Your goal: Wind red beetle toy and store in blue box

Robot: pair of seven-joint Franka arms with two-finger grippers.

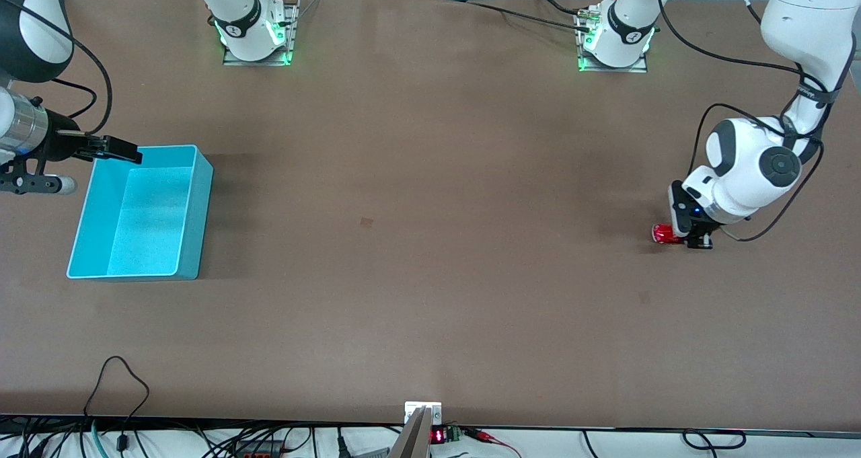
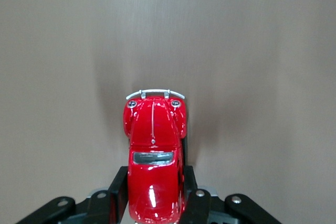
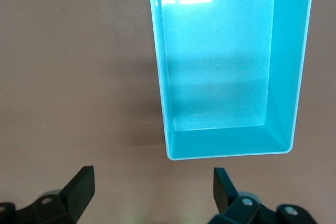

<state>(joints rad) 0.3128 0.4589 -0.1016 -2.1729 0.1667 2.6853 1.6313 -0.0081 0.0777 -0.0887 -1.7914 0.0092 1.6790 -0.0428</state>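
The red beetle toy [image 1: 662, 233] rests on the table at the left arm's end. My left gripper [image 1: 697, 241] is down at the table and shut on the toy's rear half. In the left wrist view the toy [image 2: 155, 129] points away from the gripper [image 2: 156, 199], with a black finger on each side of its body. The blue box [image 1: 192, 175] stands empty at the right arm's end. My right gripper [image 1: 111, 150] hangs open and empty above the box's farther edge. In the right wrist view the box [image 3: 231, 149] lies just ahead of the open gripper [image 3: 152, 187].
The arm bases [image 1: 255, 37] stand along the farther table edge. A black cable [image 1: 118, 377] loops onto the table at its nearer edge. A small grey bracket [image 1: 422, 414] sits at the middle of that edge.
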